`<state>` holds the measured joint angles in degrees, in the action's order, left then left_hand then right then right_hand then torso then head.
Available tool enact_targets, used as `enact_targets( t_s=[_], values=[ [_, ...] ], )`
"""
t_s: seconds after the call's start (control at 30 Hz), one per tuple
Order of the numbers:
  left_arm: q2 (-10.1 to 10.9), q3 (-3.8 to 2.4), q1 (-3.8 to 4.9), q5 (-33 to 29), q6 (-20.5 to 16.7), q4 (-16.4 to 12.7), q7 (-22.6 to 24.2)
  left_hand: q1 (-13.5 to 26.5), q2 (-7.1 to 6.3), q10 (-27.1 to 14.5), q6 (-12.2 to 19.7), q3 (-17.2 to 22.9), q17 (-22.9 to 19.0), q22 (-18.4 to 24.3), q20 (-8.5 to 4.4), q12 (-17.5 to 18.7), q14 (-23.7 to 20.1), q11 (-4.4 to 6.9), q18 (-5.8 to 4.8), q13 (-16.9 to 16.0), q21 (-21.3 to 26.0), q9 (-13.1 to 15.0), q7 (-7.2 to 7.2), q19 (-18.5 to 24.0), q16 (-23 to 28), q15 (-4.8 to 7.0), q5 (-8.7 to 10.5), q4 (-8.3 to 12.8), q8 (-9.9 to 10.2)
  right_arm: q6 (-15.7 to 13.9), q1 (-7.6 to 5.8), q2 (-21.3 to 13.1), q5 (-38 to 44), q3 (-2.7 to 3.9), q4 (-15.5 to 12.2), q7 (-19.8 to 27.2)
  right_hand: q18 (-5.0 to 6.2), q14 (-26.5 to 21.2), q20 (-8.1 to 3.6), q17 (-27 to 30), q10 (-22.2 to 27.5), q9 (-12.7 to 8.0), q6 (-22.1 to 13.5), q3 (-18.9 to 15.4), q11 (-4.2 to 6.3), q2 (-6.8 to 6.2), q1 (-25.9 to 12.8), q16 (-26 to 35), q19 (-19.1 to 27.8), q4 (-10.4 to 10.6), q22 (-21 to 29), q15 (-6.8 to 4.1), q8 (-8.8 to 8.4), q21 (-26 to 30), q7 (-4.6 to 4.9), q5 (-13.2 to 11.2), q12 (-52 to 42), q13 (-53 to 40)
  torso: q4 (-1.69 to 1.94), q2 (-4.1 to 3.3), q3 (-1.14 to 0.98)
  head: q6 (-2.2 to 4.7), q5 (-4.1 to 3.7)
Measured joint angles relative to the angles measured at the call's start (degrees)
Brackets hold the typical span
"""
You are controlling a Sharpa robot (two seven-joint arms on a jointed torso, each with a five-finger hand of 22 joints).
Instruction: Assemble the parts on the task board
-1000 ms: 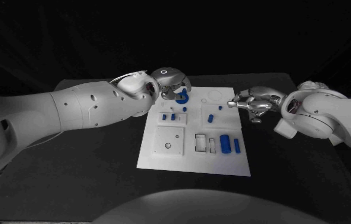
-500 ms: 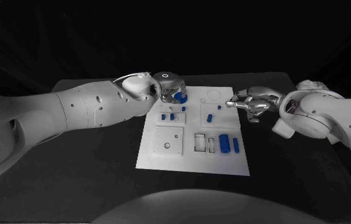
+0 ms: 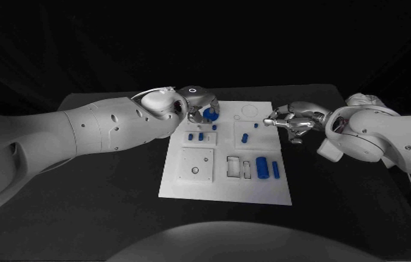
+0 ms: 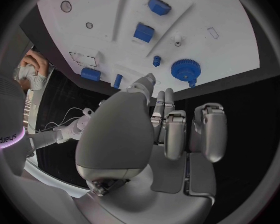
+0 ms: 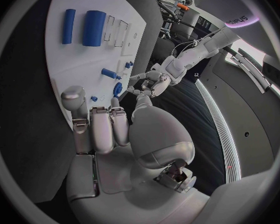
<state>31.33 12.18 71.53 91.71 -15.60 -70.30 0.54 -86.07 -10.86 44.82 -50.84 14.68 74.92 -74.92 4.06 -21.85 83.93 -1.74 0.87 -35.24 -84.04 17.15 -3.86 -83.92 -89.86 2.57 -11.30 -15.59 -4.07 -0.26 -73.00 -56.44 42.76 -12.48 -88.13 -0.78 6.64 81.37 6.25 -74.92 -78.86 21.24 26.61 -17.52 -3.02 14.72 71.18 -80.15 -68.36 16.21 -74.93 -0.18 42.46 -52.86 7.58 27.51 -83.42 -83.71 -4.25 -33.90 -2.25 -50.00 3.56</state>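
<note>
Board half built, parts loose

My left hand (image 3: 199,100) hovers empty over the gear (image 3: 211,114); my right hand (image 3: 291,120), fingers curled, holds nothing beside the board (image 3: 226,188).

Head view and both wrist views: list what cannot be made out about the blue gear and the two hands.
- Blue gear: in the head view the left hand covers part of it, so whether the fingers touch it cannot be told.
- Whether the gear is seated on the task board: not clear in the left wrist view.
</note>
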Motion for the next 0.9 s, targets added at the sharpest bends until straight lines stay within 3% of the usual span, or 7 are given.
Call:
enact_targets(
  t_s=[0.1,0.27,0.47,0.67,0.9],
  values=[
    [0.3,0.00,-0.01,-0.2,-0.8,-0.2,0.6,0.0,0.00,0.2,0.0,-0.8,0.0,0.0,-0.61,3.4,0.1,0.40,0.92,4.5,1.8,-1.1,0.00,0.0,0.0,0.45,0.00,0.8,0.0,0.0,0.01,-0.1,0.0,0.00,0.0,0.0,0.00,0.0,0.00,0.0,0.0,0.0,0.0,0.0,0.05,-0.01,0.0,0.0,0.0,0.0,0.0,0.00,0.00,0.0,0.00,0.0,0.0,0.0,0.02,-0.01,-0.01,0.00,-0.02],
    [0.3,0.02,-0.09,-0.3,-0.9,-0.4,1.0,-0.3,0.26,0.2,0.0,-1.8,0.0,0.0,-0.61,6.6,0.1,0.43,0.92,9.0,2.5,-2.6,-0.02,0.0,0.0,0.45,0.34,1.8,0.0,-0.1,0.03,-0.1,0.0,0.00,0.1,0.1,0.00,0.0,0.00,0.0,0.2,0.0,0.0,0.0,0.15,-0.14,-0.1,0.0,0.0,0.0,0.0,0.00,0.00,0.0,0.00,0.1,0.0,0.0,0.07,-0.01,-0.03,0.00,0.08],
    [-0.6,0.02,-0.47,0.0,-0.6,0.3,1.2,-0.8,0.78,1.4,-2.1,-2.3,0.0,0.0,-0.61,8.1,0.1,0.33,0.92,12.3,2.6,-3.6,-0.37,0.0,0.0,0.44,0.34,2.3,0.0,-0.1,0.04,-0.1,0.0,0.01,0.1,0.1,0.00,0.0,0.00,0.0,0.3,0.0,0.2,0.0,0.06,-0.13,-0.1,0.0,0.0,0.0,0.0,0.00,0.00,0.2,0.21,0.2,-0.1,0.0,0.05,0.00,-0.03,0.00,0.23],
    [-1.6,0.05,-1.41,0.8,-0.1,1.5,1.3,-0.9,0.92,2.7,-3.3,-2.3,0.0,0.0,-0.61,8.4,0.1,0.44,0.93,14.1,3.4,-4.2,-0.23,0.0,0.0,0.44,0.34,2.3,0.0,-0.2,0.05,-0.1,0.0,0.01,0.1,0.2,0.00,0.0,0.00,0.0,0.3,0.0,0.2,0.0,0.05,-0.04,0.0,0.0,0.0,0.0,0.0,0.00,0.00,0.2,0.21,0.2,0.2,0.0,-0.02,0.00,-0.03,0.00,0.23],
    [-2.6,0.06,-2.11,1.8,0.0,2.9,1.6,-1.0,1.46,5.0,-5.9,-1.6,0.0,0.0,-0.61,9.0,0.1,0.73,0.92,16.3,3.6,-4.5,0.30,0.0,0.0,0.43,-1.52,2.9,-0.8,-0.3,0.05,-0.2,0.0,0.01,0.1,0.3,0.00,0.0,0.00,0.0,0.4,0.0,0.4,0.0,-0.05,-0.20,0.3,0.0,0.0,0.0,0.0,0.00,0.00,0.2,0.02,0.2,0.2,0.0,-0.06,-0.07,-0.01,0.00,0.01]
  ],
)
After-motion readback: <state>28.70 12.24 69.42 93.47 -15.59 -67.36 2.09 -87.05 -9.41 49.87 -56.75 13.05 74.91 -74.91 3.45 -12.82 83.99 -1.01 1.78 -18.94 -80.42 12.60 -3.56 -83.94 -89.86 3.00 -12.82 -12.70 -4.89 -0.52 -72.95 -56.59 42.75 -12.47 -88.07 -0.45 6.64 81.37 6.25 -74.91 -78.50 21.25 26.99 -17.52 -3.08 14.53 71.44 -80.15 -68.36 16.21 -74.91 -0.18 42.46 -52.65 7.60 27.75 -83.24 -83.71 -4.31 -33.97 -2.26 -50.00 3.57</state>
